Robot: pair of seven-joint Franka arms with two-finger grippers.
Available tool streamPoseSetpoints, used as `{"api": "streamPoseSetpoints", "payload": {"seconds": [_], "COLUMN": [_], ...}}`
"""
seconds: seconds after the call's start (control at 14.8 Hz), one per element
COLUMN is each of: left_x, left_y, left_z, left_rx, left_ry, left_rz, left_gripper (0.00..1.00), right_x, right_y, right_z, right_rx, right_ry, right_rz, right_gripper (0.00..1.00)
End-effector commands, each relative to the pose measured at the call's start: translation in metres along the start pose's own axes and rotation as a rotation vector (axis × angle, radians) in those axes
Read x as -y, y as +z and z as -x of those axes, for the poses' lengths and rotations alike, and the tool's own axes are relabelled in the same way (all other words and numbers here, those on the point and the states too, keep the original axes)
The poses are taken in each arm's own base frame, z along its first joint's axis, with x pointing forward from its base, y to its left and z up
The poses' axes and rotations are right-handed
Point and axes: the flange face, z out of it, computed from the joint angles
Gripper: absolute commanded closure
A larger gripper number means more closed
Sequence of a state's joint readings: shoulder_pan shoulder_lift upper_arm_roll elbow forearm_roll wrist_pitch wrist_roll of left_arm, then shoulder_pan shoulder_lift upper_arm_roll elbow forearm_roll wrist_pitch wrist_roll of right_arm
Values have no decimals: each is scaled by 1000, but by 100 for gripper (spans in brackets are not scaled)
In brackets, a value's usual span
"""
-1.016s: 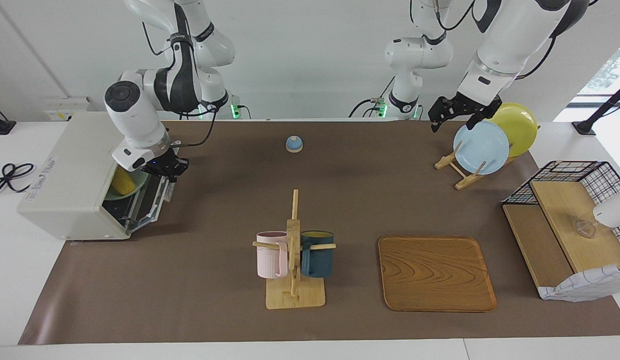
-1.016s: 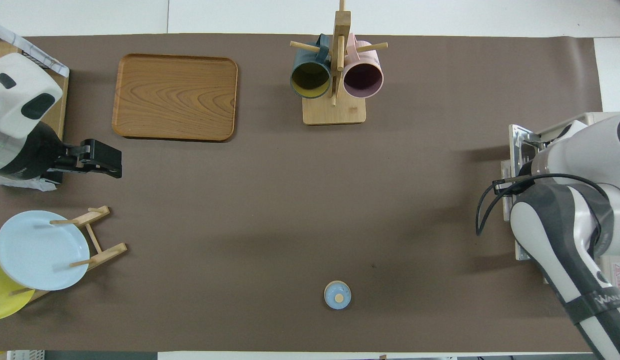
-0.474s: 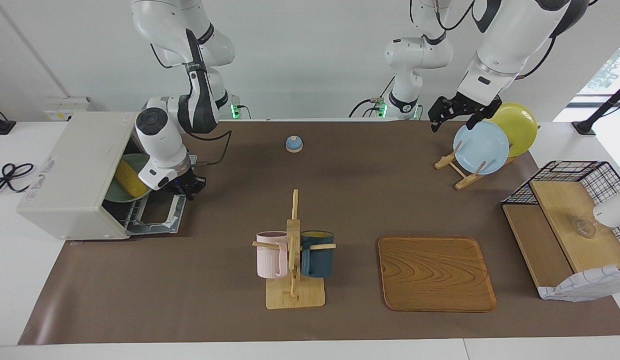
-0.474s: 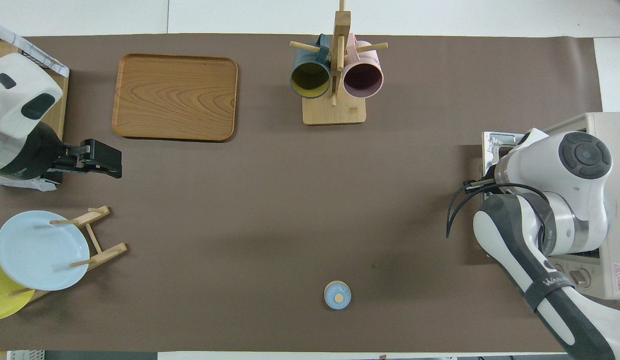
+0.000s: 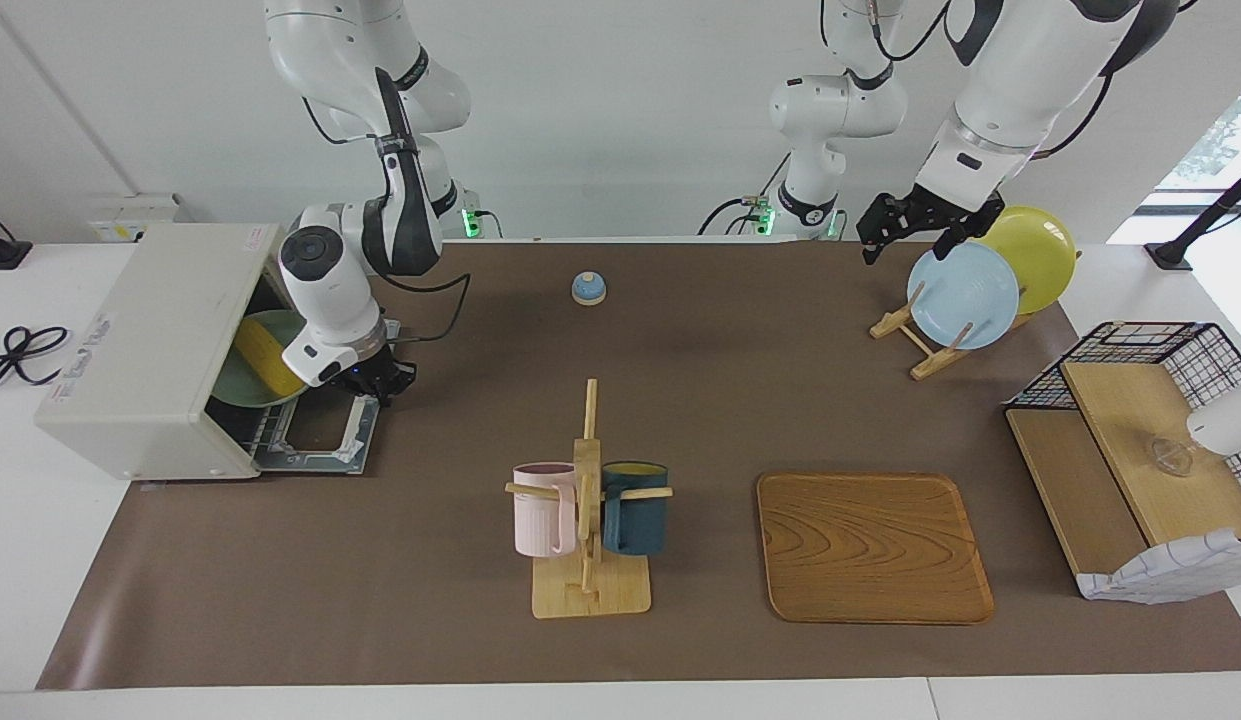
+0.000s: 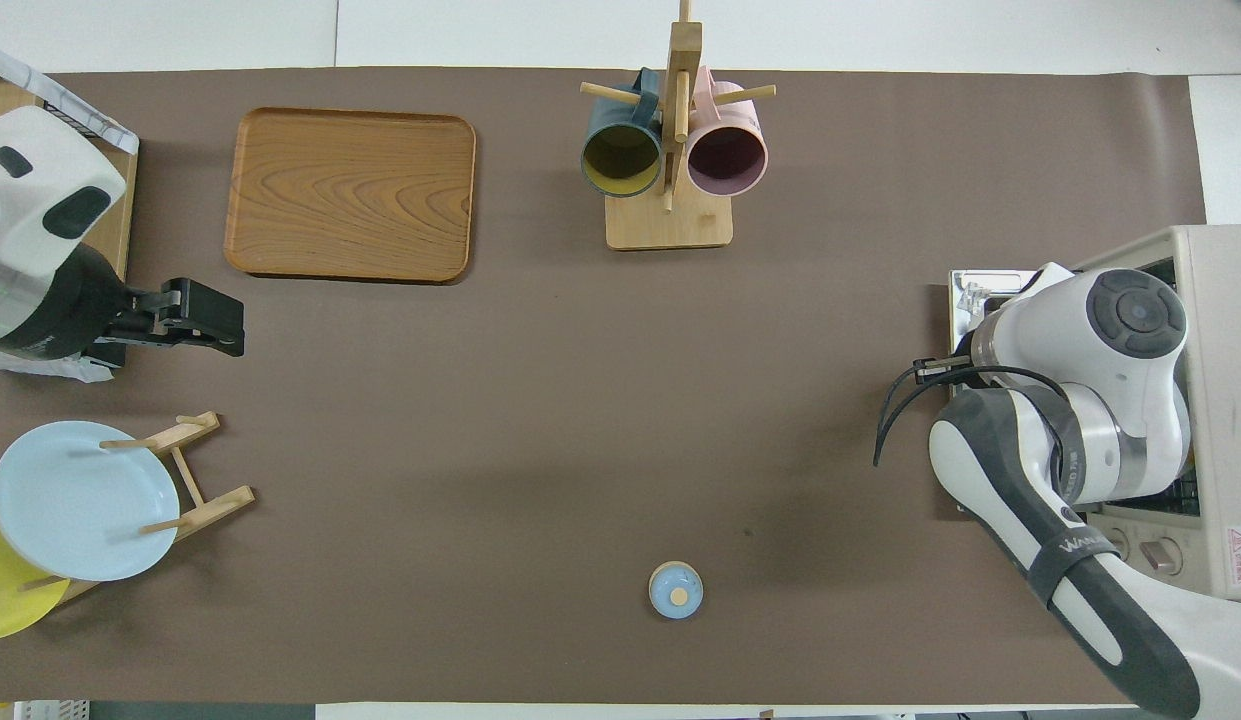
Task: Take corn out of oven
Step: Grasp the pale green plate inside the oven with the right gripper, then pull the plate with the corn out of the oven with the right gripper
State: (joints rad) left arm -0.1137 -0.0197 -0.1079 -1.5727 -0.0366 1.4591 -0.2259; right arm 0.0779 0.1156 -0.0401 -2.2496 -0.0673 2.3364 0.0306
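The off-white oven point(image 5: 150, 340) stands at the right arm's end of the table, its door point(image 5: 320, 440) folded down flat onto the table. Inside, the yellow corn point(image 5: 263, 357) lies on a mint-green plate point(image 5: 230, 385) on the wire rack. My right gripper point(image 5: 380, 385) is low at the door's outer edge, shut on the bar handle, beside the oven's mouth and apart from the corn. In the overhead view the right arm covers the oven's point(image 6: 1215, 300) mouth and hides the corn. My left gripper point(image 5: 905, 235) waits in the air beside the plate rack.
A mug rack point(image 5: 588, 500) with a pink and a dark blue mug stands mid-table, a wooden tray point(image 5: 873, 547) beside it. A small blue knob point(image 5: 588, 288) lies nearer the robots. Blue point(image 5: 963, 295) and yellow point(image 5: 1035, 255) plates and a wire shelf point(image 5: 1130, 440) stand at the left arm's end.
My right gripper swung the oven door down from about half open to flat on the table, moving away from the oven's mouth. The corn and plate now show more. The left arm has not moved.
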Motion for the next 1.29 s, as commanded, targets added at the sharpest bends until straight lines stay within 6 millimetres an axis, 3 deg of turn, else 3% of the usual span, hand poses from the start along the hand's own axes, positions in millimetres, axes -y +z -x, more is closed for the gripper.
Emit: {"api": "streamPoseSetpoints", "payload": {"seconds": [0.0,0.14,0.27,0.34,0.47,0.68,1.22], "left_x": [4,4,4,4,4,4,4], "left_y": [-1,-1,-1,-1,-1,-1,-1], "left_z": [8,8,8,8,8,8,8], "left_rx": [-10,-10,-10,-10,-10,-10,-10], "left_ry": [-2,-2,-2,-2,-2,-2,-1], "left_rz": [-14,-14,-14,-14,-14,-14,-14], "left_gripper": [0,0,0,0,0,0,0], "right_x": [18,17,11,8,-1,-25,-46], "right_y": [-8,-34,-64,-76,-84,-73,-53], "right_z": [-3,-12,-15,-10,-5,6,28], "right_rx": [-4,40,96,109,129,149,147], "right_ry": [12,18,72,81,88,110,59], "right_rz": [-12,-7,14,31,135,157,170], "right_gripper": [100,96,37,26,27,29,47]}}
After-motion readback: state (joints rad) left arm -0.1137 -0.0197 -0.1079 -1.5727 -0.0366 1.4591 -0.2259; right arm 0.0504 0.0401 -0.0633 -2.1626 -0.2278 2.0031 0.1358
